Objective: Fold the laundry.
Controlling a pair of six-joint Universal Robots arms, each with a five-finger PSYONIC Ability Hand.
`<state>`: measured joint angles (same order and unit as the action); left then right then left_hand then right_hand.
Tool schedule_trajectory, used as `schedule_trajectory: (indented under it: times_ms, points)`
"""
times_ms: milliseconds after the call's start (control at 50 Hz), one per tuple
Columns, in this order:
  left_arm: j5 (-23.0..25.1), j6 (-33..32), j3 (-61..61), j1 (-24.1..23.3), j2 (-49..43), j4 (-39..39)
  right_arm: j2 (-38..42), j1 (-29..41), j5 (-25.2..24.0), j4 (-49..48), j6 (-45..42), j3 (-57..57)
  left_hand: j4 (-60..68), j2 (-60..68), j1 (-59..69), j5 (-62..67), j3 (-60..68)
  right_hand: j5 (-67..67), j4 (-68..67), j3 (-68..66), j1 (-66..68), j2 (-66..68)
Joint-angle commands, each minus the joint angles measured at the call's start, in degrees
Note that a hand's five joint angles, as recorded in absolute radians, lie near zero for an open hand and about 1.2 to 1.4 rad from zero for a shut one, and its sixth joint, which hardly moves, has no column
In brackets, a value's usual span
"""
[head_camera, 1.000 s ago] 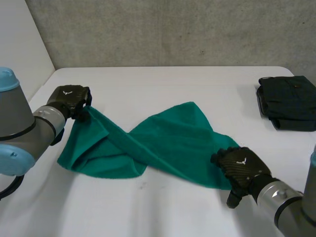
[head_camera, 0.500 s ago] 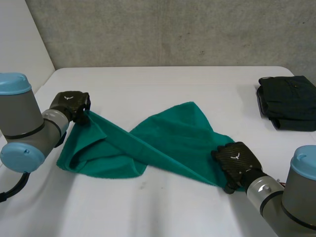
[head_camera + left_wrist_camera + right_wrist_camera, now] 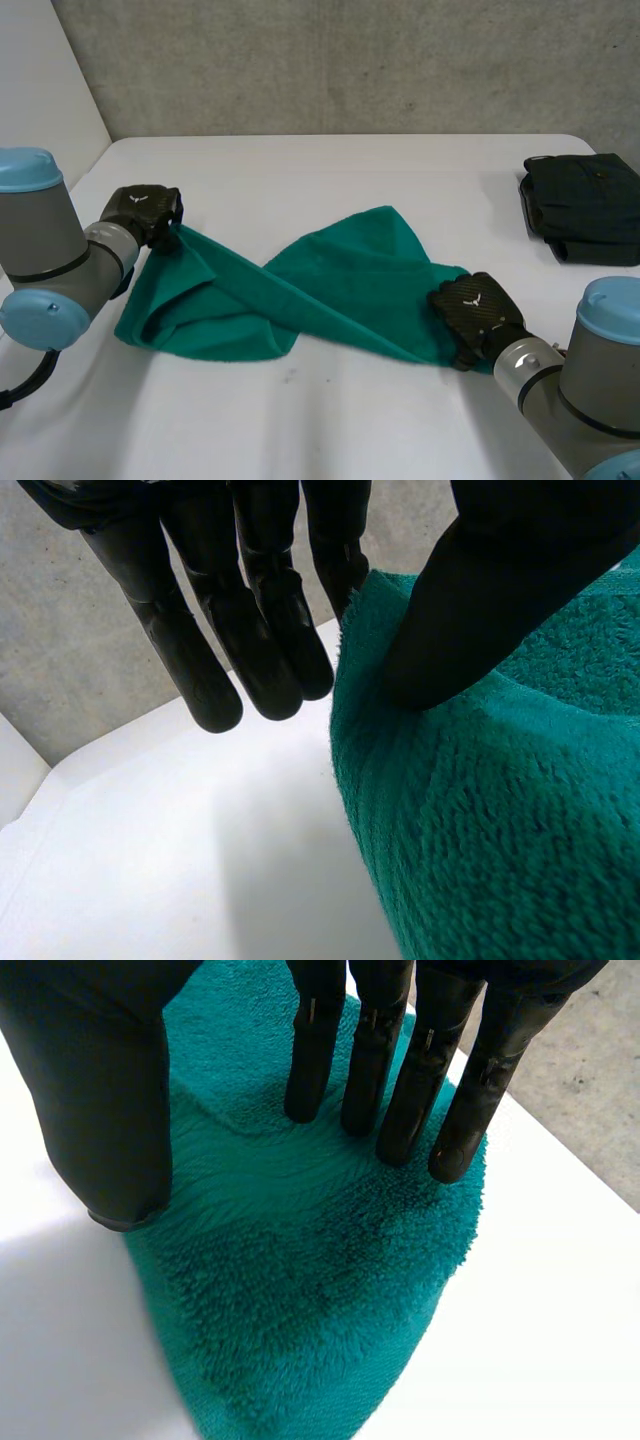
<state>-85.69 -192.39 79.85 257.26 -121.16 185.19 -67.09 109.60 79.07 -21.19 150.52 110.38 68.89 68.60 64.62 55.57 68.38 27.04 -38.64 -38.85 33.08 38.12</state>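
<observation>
A green towel [image 3: 340, 290] lies twisted and crumpled across the middle of the white table [image 3: 330, 170]. My left hand [image 3: 140, 210] is at its far left corner. In the left wrist view the thumb [image 3: 480, 600] presses on the towel [image 3: 500, 810] and the fingers [image 3: 250, 630] stand straight along its edge, pinching the corner. My right hand [image 3: 475, 315] rests on the near right corner. There its straight fingers [image 3: 400, 1070] touch the towel [image 3: 320, 1290] with their tips, and the thumb [image 3: 100, 1100] stands at the cloth's edge.
A dark folded garment [image 3: 585, 205] lies at the table's far right edge. A grey concrete wall [image 3: 350, 60] rises behind the table. Bare table top spreads in front of the towel and behind it.
My right hand has slid forward a little on the towel's near right corner, its fingers drawing in somewhat. My left arm has swung in closer, with the hand staying at its corner.
</observation>
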Motion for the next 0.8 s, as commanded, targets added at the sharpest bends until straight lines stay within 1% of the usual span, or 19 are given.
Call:
schedule_trajectory:
  times_ms: [20,80,180,320,400,420,480,500,520,560,620,640,660,740,800]
  points:
    - [0.00,0.00,0.22,0.00,0.05,0.00,1.25,0.00,0.04,0.01,0.03,-2.27,11.11,11.40,15.38,14.43,11.62,8.54,-6.93,-6.72,12.49,7.45]
    - [0.00,0.00,0.30,0.00,0.05,0.00,2.05,0.00,0.12,0.01,-0.06,-2.98,11.11,11.40,15.38,14.43,11.62,12.22,-10.62,-10.41,16.18,11.14]
    - [-0.09,0.00,0.57,-0.09,0.31,-0.09,2.49,-0.09,0.12,0.01,-0.06,-4.82,11.11,11.40,15.38,14.43,11.62,42.89,-41.29,-41.08,46.85,41.81]
    - [0.00,0.00,1.71,-0.79,1.37,-0.62,1.61,-0.70,0.12,1.50,0.21,-7.02,11.11,11.40,15.38,14.43,11.62,42.96,-41.36,-41.15,46.92,41.88]
    - [0.00,0.00,2.68,-0.79,4.09,-0.44,1.08,-0.79,0.03,4.04,0.12,-7.46,11.11,11.40,15.38,14.43,11.62,42.96,-41.36,-41.15,46.92,41.88]
    - [0.00,0.00,2.85,-0.79,4.44,-0.44,0.65,-0.79,-0.05,6.05,0.56,-7.63,11.11,11.40,15.38,14.43,11.62,27.70,-26.10,-25.89,31.66,26.62]
    - [0.17,0.00,3.38,-0.79,5.24,-0.26,-0.58,-0.79,-0.40,10.01,1.26,-7.46,11.11,11.40,15.38,14.43,11.62,8.77,-7.17,-6.95,12.73,7.69]
    - [0.09,0.00,3.38,-0.79,5.24,-0.18,-1.54,-0.70,-0.66,12.46,1.61,-6.94,11.11,11.40,15.38,14.43,11.62,-2.95,4.55,4.76,1.01,-4.03]
    - [0.09,0.00,3.47,-0.79,5.15,-0.09,-1.99,-0.61,-0.75,13.44,1.88,-6.67,11.11,11.40,15.38,14.43,11.62,-6.40,8.00,8.21,-2.44,-7.48]
    - [0.09,0.00,3.38,-0.79,4.62,0.00,-2.87,-0.44,-0.84,15.12,2.66,-6.14,11.11,11.40,15.38,14.43,11.62,-9.45,11.05,11.26,-5.49,-10.53]
    - [0.09,0.00,2.94,-0.71,4.36,0.09,-3.84,-0.18,-0.84,16.00,6.52,-4.65,11.11,11.40,15.38,14.43,11.62,-11.81,13.41,13.63,-7.85,-12.89]
    - [0.09,0.00,2.77,-0.62,4.27,0.09,-3.84,-0.17,-0.84,16.00,8.02,-4.30,11.11,11.40,15.38,14.43,11.62,-11.81,13.41,13.63,-7.86,-12.90]
    - [0.09,0.00,2.68,-0.62,4.10,0.09,-3.93,-0.26,-0.93,15.92,11.68,-3.86,11.11,11.40,15.38,14.43,11.62,-11.81,13.41,13.63,-7.86,-12.90]
    - [0.09,0.00,2.15,-0.44,2.69,0.09,-3.84,0.00,-0.93,15.83,19.34,-3.86,11.11,11.40,15.38,14.43,11.62,-11.81,13.41,13.63,-7.86,-12.90]
    - [0.00,0.00,1.36,-0.36,1.99,0.09,-3.32,0.70,-0.93,15.65,22.69,-4.64,11.11,11.40,15.38,14.43,11.62,-11.81,13.41,13.63,-7.86,-12.90]
